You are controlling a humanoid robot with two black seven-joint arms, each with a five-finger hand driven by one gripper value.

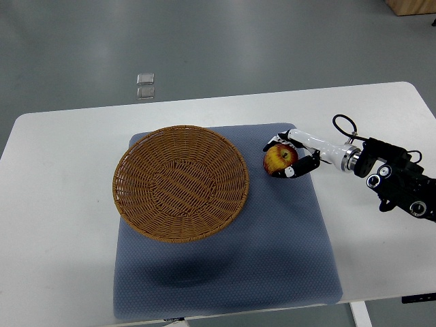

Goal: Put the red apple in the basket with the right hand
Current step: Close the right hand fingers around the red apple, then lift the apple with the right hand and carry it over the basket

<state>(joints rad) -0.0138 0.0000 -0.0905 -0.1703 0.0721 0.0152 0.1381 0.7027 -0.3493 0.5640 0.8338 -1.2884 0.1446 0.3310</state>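
One red apple (279,160) grasped by right hand (294,155) fingers; one basket (180,182) alongside.

White table (61,204) w/ blue-grey mat (286,259)

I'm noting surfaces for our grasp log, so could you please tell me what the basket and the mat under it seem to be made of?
The basket looks like woven wicker or rattan: brown strands in visible rings, matte. The mat looks like soft blue-grey fabric or foam, with a fine dotted texture and no shine; which one is unclear. The right robot hand grasps the apple on it.
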